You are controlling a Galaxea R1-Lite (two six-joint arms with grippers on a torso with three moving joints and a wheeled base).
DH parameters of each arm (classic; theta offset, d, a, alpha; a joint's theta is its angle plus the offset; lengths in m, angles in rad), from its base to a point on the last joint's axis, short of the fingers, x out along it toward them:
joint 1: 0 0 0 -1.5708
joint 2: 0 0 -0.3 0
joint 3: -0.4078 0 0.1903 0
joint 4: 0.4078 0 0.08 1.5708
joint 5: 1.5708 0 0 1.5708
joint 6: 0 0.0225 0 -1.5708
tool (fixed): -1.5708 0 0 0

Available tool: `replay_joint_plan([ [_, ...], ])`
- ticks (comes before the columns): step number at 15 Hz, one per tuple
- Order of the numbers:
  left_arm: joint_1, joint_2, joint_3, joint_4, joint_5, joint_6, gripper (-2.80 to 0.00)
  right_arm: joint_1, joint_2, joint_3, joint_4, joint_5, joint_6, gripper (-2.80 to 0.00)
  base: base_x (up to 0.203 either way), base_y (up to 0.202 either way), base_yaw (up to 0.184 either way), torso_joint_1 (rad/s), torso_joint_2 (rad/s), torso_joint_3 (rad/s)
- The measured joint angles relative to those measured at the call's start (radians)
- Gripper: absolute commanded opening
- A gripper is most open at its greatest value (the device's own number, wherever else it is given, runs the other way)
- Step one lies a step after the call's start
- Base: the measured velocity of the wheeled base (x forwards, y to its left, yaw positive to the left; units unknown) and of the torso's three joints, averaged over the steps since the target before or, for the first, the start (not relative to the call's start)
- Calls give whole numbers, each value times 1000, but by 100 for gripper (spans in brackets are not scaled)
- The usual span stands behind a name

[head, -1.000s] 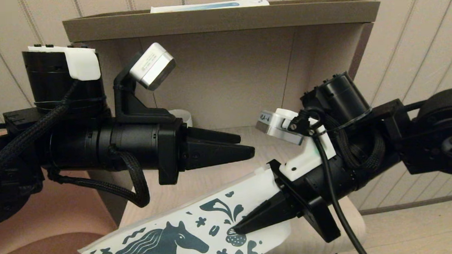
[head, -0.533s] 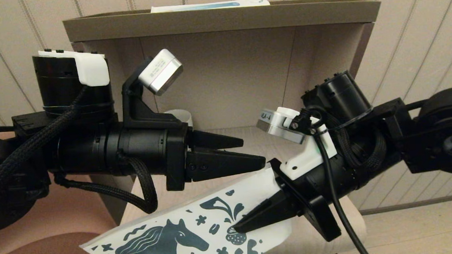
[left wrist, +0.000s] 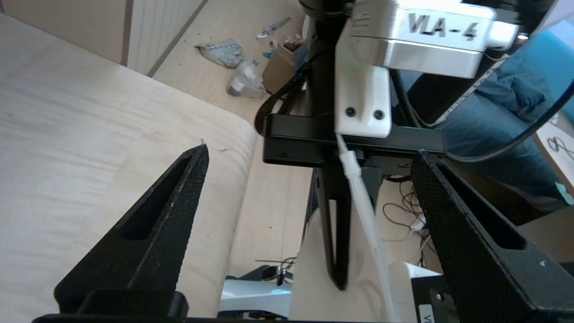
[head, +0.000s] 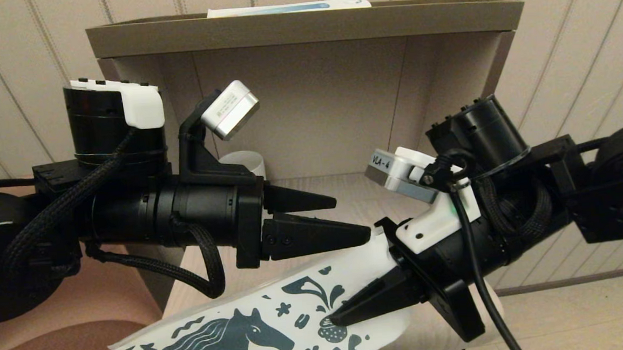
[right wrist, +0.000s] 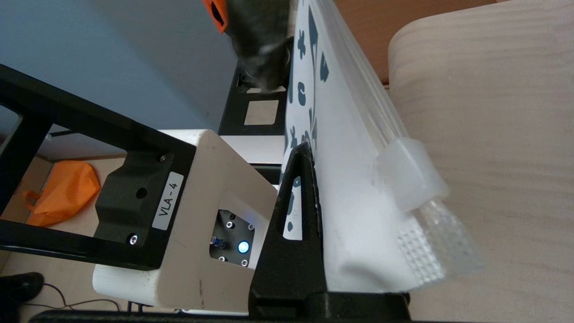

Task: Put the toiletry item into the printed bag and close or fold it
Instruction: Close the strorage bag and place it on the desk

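Observation:
My right gripper [head: 332,321] is shut on the printed bag [head: 245,336], a white zip pouch with a teal horse. It holds the bag near its zip end, tilted over the shelf's front edge. In the right wrist view one black finger [right wrist: 298,202] presses the bag [right wrist: 354,179]; the other is hidden behind it. The clear zip slider [right wrist: 410,179] sits by the grip. My left gripper [head: 353,218] is open just above the bag's upper corner, its fingers [left wrist: 152,233] on either side of the bag's zip edge [left wrist: 363,211] without touching it. A white and blue toiletry tube [head: 287,7] lies on top of the shelf unit.
A white mug [head: 245,160] stands at the back of the wooden shelf board [head: 356,194], behind my left gripper. The brown top panel [head: 302,26] overhangs the alcove. A reddish chair seat [head: 57,347] is at the lower left.
My left arm has moved right and down, bringing its open fingers close over the bag's upper corner. The right gripper, still holding the bag, has shifted slightly right and down.

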State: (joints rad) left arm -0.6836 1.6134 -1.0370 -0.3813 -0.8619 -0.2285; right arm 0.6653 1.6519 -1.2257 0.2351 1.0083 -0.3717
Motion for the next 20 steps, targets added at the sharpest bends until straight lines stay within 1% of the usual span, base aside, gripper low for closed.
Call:
replay_joint_plan([
  [6, -1, 3, 4, -1, 0, 2, 0, 0, -4, -19, 24, -17, -1, -280, 0, 0, 0, 0, 0, 0],
  [8, -1, 3, 6, -1, 1, 5, 0, -1, -5, -76, 124, -50, -10, -280, 0, 0, 0, 0, 0, 0],
  [10, 0, 3, 8, -1, 0, 13, 0, -1, -4, -136, 249, -83, -56, -280, 0, 0, 0, 0, 0, 0],
  [12, 0, 3, 10, -1, -1, 15, 0, -1, -3, -169, 313, -90, -67, -280, 0, 0, 0, 0, 0, 0],
  [16, 0, 3, 13, -6, -3, 13, 0, 3, 0, -182, 311, -78, -64, -280, 0, 0, 0, 0, 0, 0],
  [20, 0, 1, 4, -7, -3, 5, 0, 35, 3, -164, 303, -66, -48, -280, 0, 0, 0, 0, 0, 0],
])
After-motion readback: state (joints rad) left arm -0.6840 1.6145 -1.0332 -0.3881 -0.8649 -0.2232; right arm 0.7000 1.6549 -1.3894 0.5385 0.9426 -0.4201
